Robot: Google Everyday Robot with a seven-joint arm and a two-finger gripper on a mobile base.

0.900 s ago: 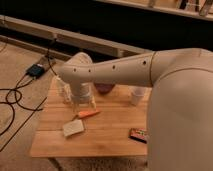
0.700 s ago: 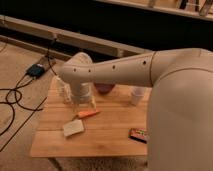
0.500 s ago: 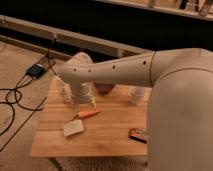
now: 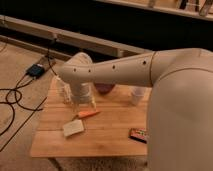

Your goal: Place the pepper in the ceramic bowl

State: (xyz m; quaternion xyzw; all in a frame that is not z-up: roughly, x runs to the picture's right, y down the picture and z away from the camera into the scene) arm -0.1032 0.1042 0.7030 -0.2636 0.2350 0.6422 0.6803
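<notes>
The small orange-red pepper point(image 4: 89, 114) lies on the wooden table point(image 4: 110, 125), left of the middle. My gripper point(image 4: 83, 107) hangs straight above the pepper's left end, pointing down, its fingers spread open and holding nothing. Behind the arm, the dark maroon ceramic bowl point(image 4: 104, 89) shows only in part near the table's far edge. The pepper and the bowl are apart.
A white cup point(image 4: 136, 95) stands at the back right. In front of the pepper lies a pale block point(image 4: 73, 128), and a dark packet point(image 4: 138, 134) is at the front right. A clear object point(image 4: 63, 91) stands at the far left. Cables and a black box point(image 4: 36, 70) lie on the floor to the left.
</notes>
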